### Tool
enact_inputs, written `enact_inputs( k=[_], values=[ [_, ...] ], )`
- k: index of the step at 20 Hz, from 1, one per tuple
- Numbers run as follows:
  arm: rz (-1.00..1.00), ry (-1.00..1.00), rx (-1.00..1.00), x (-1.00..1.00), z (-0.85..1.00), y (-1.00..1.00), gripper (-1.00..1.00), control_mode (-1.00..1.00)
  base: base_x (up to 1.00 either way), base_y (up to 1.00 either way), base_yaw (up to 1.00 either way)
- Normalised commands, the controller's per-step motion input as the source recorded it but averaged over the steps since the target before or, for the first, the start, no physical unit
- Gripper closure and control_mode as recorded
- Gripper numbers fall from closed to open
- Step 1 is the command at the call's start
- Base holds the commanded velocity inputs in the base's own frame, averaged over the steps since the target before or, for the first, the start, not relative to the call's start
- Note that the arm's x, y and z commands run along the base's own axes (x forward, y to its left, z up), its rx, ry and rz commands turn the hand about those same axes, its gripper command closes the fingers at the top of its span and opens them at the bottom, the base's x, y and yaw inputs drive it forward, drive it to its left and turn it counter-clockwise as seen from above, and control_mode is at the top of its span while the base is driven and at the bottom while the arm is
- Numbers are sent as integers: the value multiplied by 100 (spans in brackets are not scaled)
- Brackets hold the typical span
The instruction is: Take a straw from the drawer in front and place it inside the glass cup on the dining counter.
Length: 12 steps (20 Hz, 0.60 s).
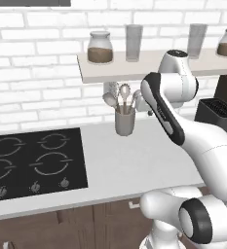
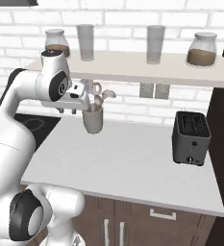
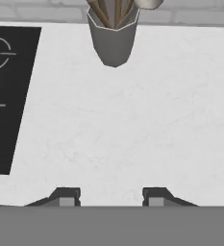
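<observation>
1. One claw (image 3: 111,197) noted in the hand view: two dark fingertips (image 3: 65,196) set well apart, nothing between them, open above bare white worktop (image 3: 132,134).
2. In the right base view, hand seen raised above the worktop, just left of the utensil holder (image 2: 93,120), close to it.
3. Grey utensil holder standing upright on the worktop near the brick wall (image 1: 32,73), holding spoons and wooden-handled utensils (image 1: 124,95); seen at the top of the hand view as well (image 3: 113,41).
4. Black hob (image 1: 34,163) with four ring markings and front knobs set into the worktop, left of the utensil holder.
5. Black toaster (image 2: 191,138) standing at the right end of the worktop, well apart from the utensil holder.
6. Shelf (image 2: 132,67) above the worktop carrying two lidded jars with brown contents (image 2: 202,49) at its ends and two tall greyish glasses (image 2: 155,44) between them.
7. Dark-brown cabinet fronts below the worktop edge; one drawer (image 2: 166,216) front with a pale handle found at lower right of the right base view, closed.
8. Straw, glass cup and dining counter not located; straw's position cannot be told from these views.
9. Two wall sockets (image 2: 154,90) fixed to the brick under the shelf, above the toaster side.
</observation>
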Motion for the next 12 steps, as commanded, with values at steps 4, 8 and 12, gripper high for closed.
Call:
enact_inputs(
  k=[4, 8, 12],
  values=[
    [0, 0, 0, 0, 0, 0, -100, 100, -14, 1, 0],
    [0, 0, 0, 0, 0, 0, -100, 100, -53, 31, 0],
    [0, 0, 0, 0, 0, 0, -100, 100, -48, 61, -3]
  ],
)
